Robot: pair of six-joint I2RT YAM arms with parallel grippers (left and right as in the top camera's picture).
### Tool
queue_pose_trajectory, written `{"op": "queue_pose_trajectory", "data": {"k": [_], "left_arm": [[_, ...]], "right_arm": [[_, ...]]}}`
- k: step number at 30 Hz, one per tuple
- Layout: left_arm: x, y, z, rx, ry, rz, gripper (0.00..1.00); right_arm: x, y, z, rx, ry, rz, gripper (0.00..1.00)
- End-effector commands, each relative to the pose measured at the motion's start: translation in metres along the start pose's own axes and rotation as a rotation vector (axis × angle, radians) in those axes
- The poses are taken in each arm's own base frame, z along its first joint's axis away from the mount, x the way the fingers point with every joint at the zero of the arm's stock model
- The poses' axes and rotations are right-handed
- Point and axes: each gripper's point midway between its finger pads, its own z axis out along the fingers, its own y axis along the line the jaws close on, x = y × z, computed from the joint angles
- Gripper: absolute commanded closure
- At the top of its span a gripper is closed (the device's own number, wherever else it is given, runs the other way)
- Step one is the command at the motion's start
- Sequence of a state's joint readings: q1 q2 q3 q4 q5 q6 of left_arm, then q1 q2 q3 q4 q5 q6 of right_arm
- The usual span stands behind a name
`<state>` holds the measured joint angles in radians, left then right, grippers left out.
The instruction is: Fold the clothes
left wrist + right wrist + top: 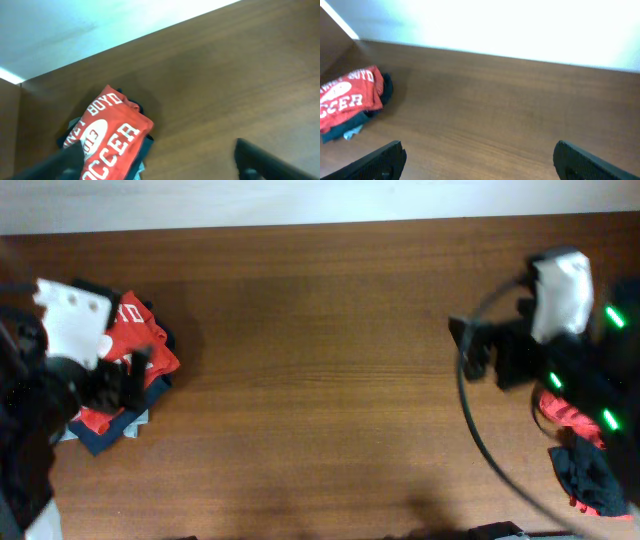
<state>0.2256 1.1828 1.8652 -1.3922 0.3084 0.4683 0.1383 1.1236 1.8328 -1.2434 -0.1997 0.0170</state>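
Clothes lie in two heaps on the brown wooden tabletop [320,330]. At the left edge of the overhead view is a crumpled red jersey with white lettering [112,135]. It rests on a dark navy garment [105,438], and a pale blue scrap [64,436] pokes out at the lower left. The left arm's white housing [72,320] covers the upper left of this heap, so I cannot tell how far the cloth runs under it. In the left wrist view the lettering reads BOYD and SOCCER, with its bottom cut off by the frame edge. The left hand [161,162] hangs over the heap's edge, its two dark fingers spread wide with nothing between them. Only the blurred tips show, at the lower corners.

At the lower right of the overhead view, a heap of red and dark blue cloth [585,465] is mostly hidden beneath the right arm [560,350] and runs off the frame. I cannot make out which garments these are. A black cable [478,435] curves across the wood beside it. The right hand [482,162] is also spread wide and empty, over bare wood well apart from the jersey.
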Motion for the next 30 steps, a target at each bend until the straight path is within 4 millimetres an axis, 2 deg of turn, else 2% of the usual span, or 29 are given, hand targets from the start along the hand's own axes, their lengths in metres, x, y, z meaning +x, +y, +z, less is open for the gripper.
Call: {"op": "queue_pose_trajectory", "data": {"k": [1,4,6,11,21,26,28,30], "left_arm": [[0.011,-0.013,0.004,0.053,0.047,-0.046,0.01],[0.024,-0.018,0.008,0.082,0.110,-0.067,0.01],[0.022,-0.020,0.010,0.103,0.103,-0.070,0.01],[0.024,-0.021,0.012,0.111,0.118,-0.075,0.01],[0.024,-0.021,0.012,0.111,0.118,-0.076,0.01],[0.024,-0.021,0.012,0.111,0.118,-0.076,0.01],[0.025,-0.021,0.012,0.111,0.119,-0.076,0.01],[0.024,-0.021,0.012,0.111,0.118,-0.076,0.01]], "right_arm": [[0.001,0.004,-0.024,0.003,-0.047,-0.015,0.01],[0.009,0.007,-0.040,0.003,-0.054,-0.016,0.01],[0.012,0.008,-0.045,0.002,-0.055,-0.017,0.01],[0.023,0.008,-0.044,0.003,-0.008,-0.007,0.01],[0.027,0.007,-0.043,0.004,0.008,-0.004,0.01],[0.025,-0.029,-0.056,0.209,-0.097,-0.070,0.01],[0.038,-0.043,-0.051,0.264,-0.140,-0.049,0.01],[0.058,-0.054,-0.040,0.299,-0.160,-0.024,0.01]]}}
